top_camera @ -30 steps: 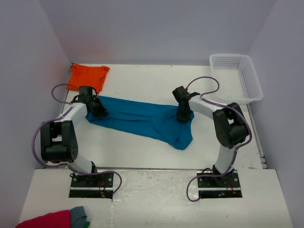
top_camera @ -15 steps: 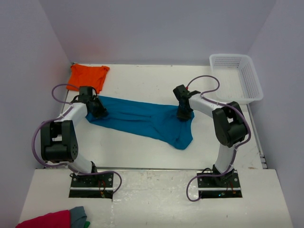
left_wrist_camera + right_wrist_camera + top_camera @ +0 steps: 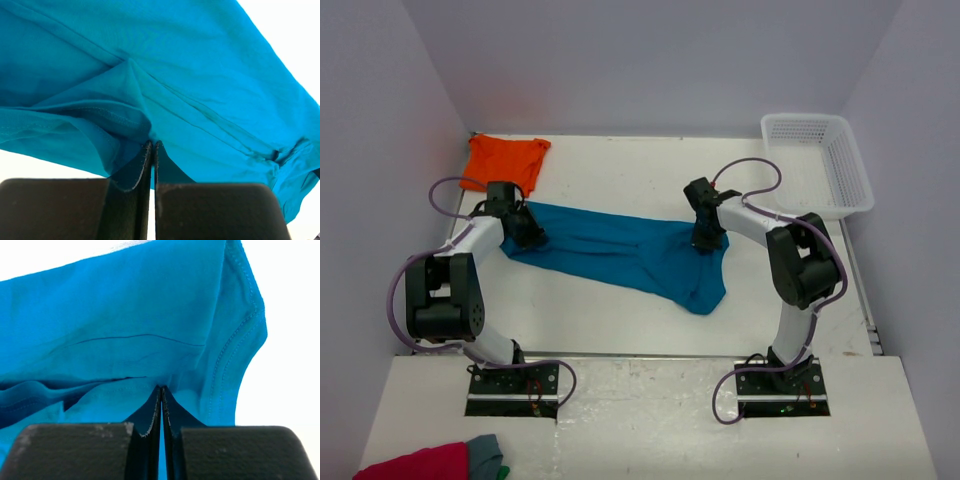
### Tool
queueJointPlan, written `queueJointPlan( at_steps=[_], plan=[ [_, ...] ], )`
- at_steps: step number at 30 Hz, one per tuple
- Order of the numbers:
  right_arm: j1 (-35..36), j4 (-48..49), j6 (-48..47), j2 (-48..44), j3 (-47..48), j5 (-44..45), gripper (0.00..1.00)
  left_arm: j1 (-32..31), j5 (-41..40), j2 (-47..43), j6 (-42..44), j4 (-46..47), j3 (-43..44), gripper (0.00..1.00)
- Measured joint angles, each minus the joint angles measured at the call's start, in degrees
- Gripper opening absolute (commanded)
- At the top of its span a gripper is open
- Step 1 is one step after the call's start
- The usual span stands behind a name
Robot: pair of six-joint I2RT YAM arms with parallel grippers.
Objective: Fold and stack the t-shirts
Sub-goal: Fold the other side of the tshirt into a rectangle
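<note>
Here, teal tee (image 3: 620, 255), pinched in both jaws

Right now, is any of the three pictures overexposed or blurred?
Top external: even light, sharp, no hard shadows on the table. Left wrist: the table behind is blown out to pure white, yet the teal t-shirt keeps its folds and seams. Right wrist: the same white glare at the right; hem stitching crisp; the right gripper is dark with little detail.
</note>
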Motion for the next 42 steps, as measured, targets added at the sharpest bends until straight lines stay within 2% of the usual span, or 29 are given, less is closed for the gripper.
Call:
queueJointPlan(
  at_steps=[14,24,36,42],
  plan=[
    [-0.02,-2.62,-4.00,-1.57,3.91,3.91,0.00,0.00,-2.64,-2.14,-0.07,-1.64,-0.04,0.00],
    [0.00,-2.93,-8.59,-5.05,4.74,4.76,0.00,0.07,-9.16,-6.73,0.07,-6.80,5.79,0.00],
    [0.00,-3.15,-11.41,-6.64,5.42,8.48,0.00,3.82,-15.54,-7.39,0.24,-10.19,8.31,0.00],
    [-0.31,-3.23,-11.89,-7.72,5.46,10.45,0.00,6.36,-17.33,-3.98,0.17,-10.14,9.33,0.00]
  ],
)
